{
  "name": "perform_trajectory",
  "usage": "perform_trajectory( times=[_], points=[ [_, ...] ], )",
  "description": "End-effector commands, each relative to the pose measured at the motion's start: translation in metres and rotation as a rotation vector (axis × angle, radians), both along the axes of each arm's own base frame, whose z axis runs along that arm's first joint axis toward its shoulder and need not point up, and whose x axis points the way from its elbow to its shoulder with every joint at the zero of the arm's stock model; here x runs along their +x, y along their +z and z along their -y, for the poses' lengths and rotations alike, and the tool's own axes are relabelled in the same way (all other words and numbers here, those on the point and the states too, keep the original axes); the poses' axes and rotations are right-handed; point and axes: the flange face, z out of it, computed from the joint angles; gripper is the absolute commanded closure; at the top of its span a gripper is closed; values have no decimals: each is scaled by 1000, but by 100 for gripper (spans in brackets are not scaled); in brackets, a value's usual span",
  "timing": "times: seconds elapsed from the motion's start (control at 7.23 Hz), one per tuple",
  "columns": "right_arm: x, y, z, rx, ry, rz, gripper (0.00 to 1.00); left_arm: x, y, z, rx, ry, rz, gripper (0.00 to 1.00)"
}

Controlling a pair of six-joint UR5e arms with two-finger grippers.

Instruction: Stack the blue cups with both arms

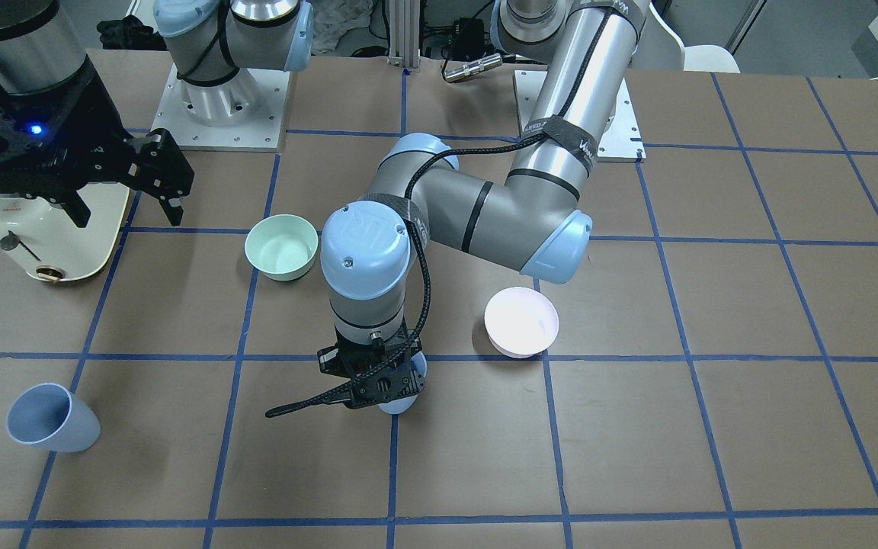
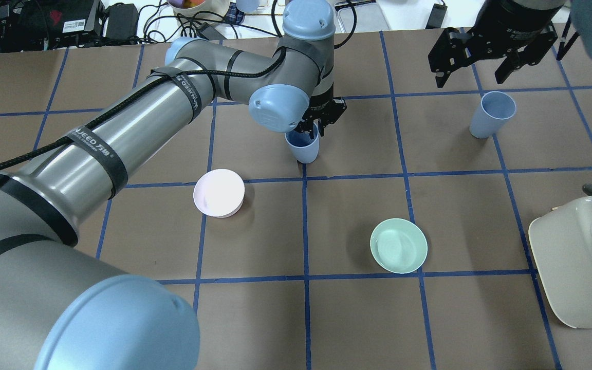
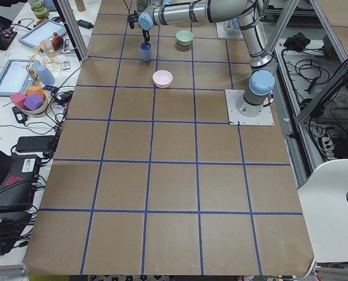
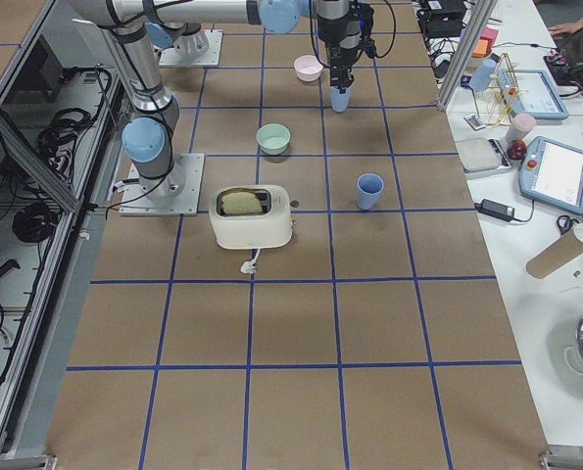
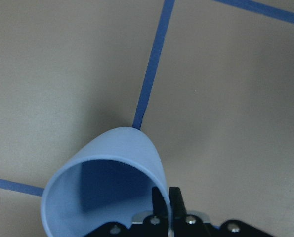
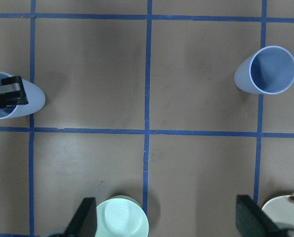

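One blue cup (image 2: 303, 147) stands upright near the middle of the table. My left gripper (image 2: 312, 131) is shut on its rim, one finger inside and one outside, as the left wrist view shows on the cup (image 5: 122, 153). I cannot tell whether it rests on the table or hangs just above it. The second blue cup (image 2: 492, 114) stands free and upright at the far right; it also shows in the front view (image 1: 54, 418). My right gripper (image 2: 469, 77) is open and empty, held high, just beyond that cup.
A pale pink bowl (image 2: 219, 192) lies near the held cup, on the robot's side. A mint-green bowl (image 2: 399, 245) lies between the two cups, nearer the robot. A cream toaster (image 2: 578, 262) stands at the right edge.
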Motion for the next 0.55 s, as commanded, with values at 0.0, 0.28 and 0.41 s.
perform_trajectory(
  times=[0.0, 0.28, 0.41],
  points=[
    [0, 0, 0, 0, -1, -1, 0, 15, 46, -12, 22, 1, 9, 0],
    [-1, -1, 1, 2, 5, 0, 0, 98, 125, -11, 76, -207, 22, 0],
    [-2, 0, 1, 0, 10, -1, 0, 145, 167, -13, 84, -233, 10, 0]
  ],
)
